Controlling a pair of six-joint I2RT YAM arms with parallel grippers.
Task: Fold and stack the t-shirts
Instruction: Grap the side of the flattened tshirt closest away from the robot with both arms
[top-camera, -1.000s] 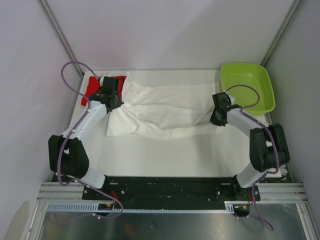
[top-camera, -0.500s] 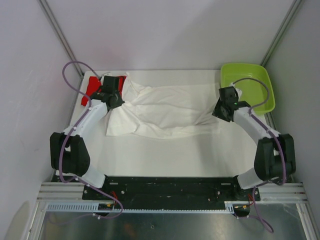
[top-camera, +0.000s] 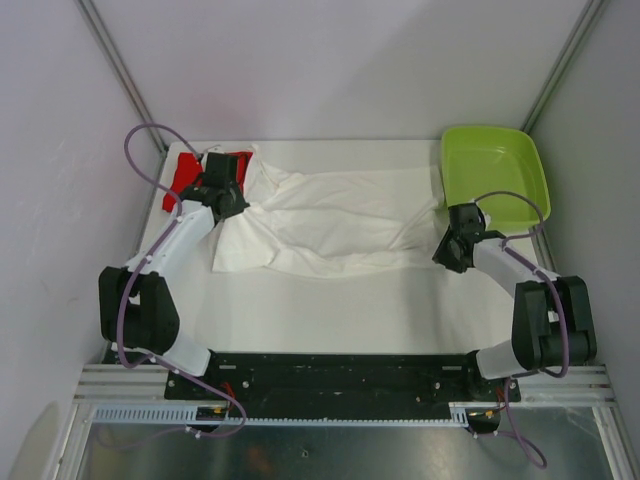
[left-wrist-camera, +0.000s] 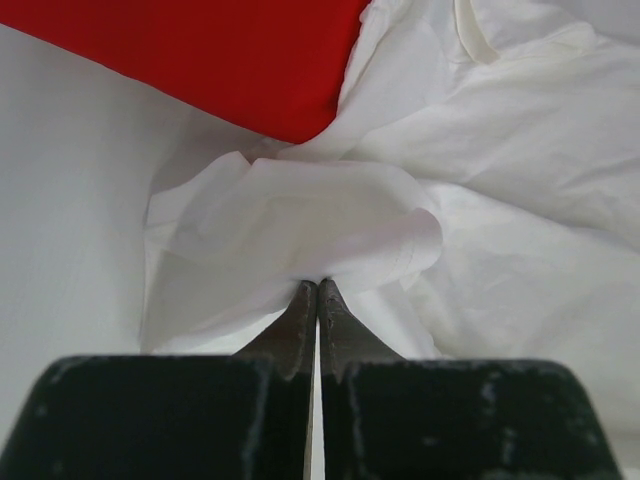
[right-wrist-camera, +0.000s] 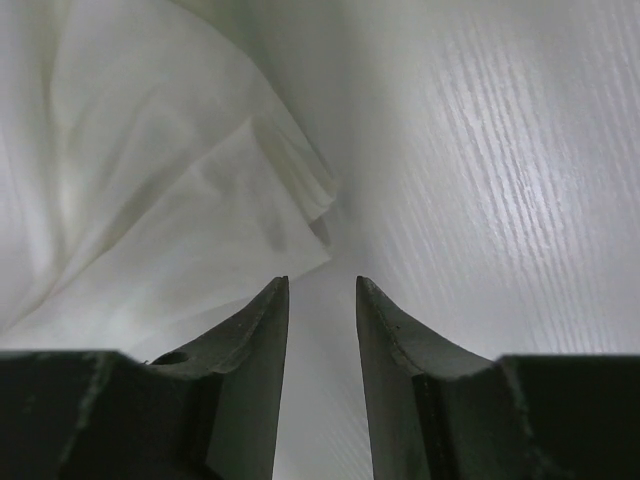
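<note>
Seen from above, the right gripper (top-camera: 450, 257) has been drawn back off the white t-shirt (top-camera: 330, 215), which is left spread on the counter (top-camera: 330, 310) against the red t-shirt (top-camera: 183, 172). At the left wrist, a bunched corner is clamped by the left gripper (left-wrist-camera: 318, 291). At the right wrist, the hem is released and the jaws are parted, so a fresh grasp is likely needed.

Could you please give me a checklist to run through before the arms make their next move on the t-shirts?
1. Left pincer shut on the white t-shirt: ok, pinching a fold.
2. Right pincer gripping the white t-shirt: not ok, open and empty, hem beside it.
3. White t-shirt lying flat: not ok, wrinkled and bunched.
4. Red t-shirt folded: cannot tell, only a part shows.
</note>
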